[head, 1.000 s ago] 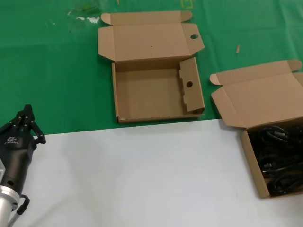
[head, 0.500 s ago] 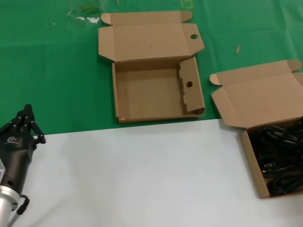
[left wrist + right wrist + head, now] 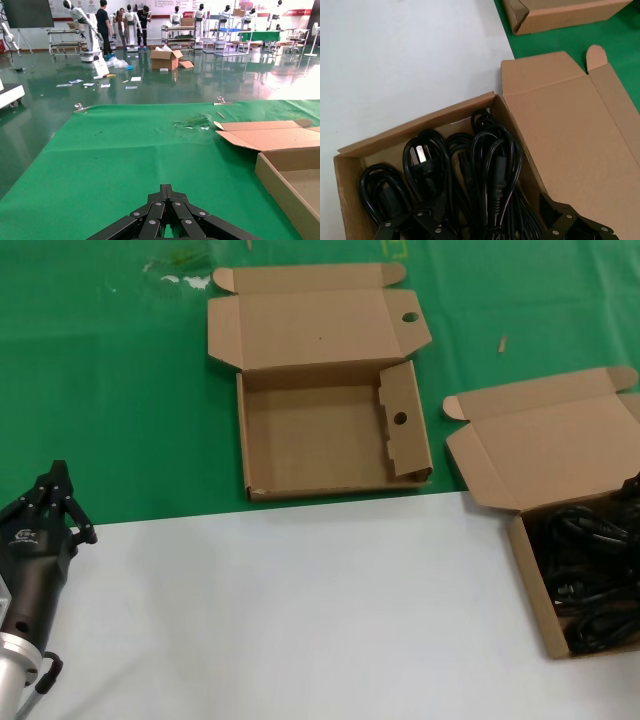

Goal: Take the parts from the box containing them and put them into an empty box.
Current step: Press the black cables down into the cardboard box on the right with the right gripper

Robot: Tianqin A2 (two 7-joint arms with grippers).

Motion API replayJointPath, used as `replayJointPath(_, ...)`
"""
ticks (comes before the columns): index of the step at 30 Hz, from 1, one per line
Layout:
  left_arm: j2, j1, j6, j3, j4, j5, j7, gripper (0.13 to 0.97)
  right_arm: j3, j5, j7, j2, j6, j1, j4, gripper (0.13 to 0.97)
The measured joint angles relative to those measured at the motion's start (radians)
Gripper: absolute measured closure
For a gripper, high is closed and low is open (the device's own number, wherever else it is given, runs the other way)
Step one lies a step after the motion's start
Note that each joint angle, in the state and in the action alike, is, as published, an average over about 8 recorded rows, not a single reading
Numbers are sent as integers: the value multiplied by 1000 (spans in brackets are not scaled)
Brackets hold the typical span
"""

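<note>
Cables (image 3: 588, 580) — black coils with chunky plugs — fill the source box (image 3: 528, 575), which sits well to the right of the empty box (image 3: 320, 440) in my head view, half on the white sheet, its plain lid lying open behind it. The empty box, with a round hole in its lid and another in its inner side flap, lies on the green cloth with nothing in it. My left gripper (image 3: 55, 490) waits well off to the left of the empty box; I judge its fingers drawn together. In the left wrist view those fingers (image 3: 167, 197) meet at a point over the green cloth, with the empty box's near wall (image 3: 287, 192) beside them. The right wrist view looks straight down into the source box (image 3: 415, 132): several looped cables (image 3: 492, 172) crowd together, one plug face (image 3: 421, 155) showing its pins. My right gripper (image 3: 490, 227) hangs just above them with its tips spread apart, holding nothing. I'd drop onto the middle bundle and close across its banded waist, not a loose loop — otherwise neighbours may drag out.
</note>
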Motion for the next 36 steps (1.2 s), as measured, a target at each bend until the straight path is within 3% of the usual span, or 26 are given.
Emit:
replayJointPath(11, 0, 0, 0, 0, 0, 0, 0, 957, -9, -10, -15, -15, 1, 19, -43, 463)
replayJointPath(20, 0, 0, 0, 0, 0, 0, 0, 957, -16, -16, -34, -35, 12, 36, -80, 550)
replayJointPath(36, 0, 0, 0, 0, 0, 0, 0, 957, -28, -18, -56, -61, 30, 44, -132, 833)
